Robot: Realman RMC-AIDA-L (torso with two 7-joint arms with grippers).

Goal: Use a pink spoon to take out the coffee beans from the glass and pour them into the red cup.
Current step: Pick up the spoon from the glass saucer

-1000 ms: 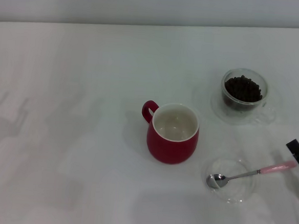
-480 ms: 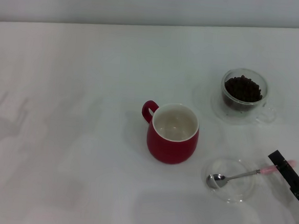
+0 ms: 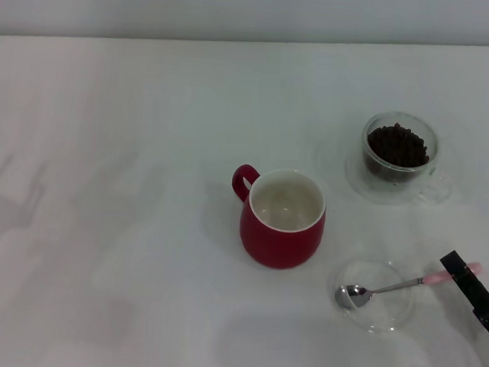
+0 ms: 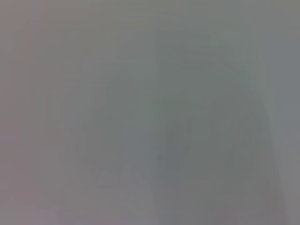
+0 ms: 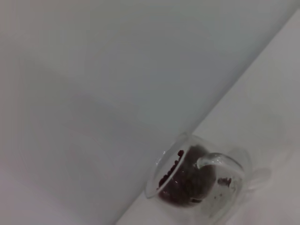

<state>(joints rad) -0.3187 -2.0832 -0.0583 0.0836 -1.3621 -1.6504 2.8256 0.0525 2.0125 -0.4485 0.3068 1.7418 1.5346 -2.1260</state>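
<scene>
The pink spoon lies with its metal bowl in a shallow clear glass dish and its pink handle pointing right. My right gripper comes in from the lower right edge and sits over the handle's end. The red cup stands upright at the centre, and its white inside shows no beans. The glass stands at the back right and holds a heap of coffee beans. The right wrist view shows the glass with the beans too. The left gripper is out of view.
The white table stretches to the left and front of the cup. A pale wall runs along the back edge. The left wrist view shows only a blank grey surface.
My right gripper has moved in from the right edge, to the left and down, onto the end of the pink handle. The spoon and the dish have shifted slightly left.
</scene>
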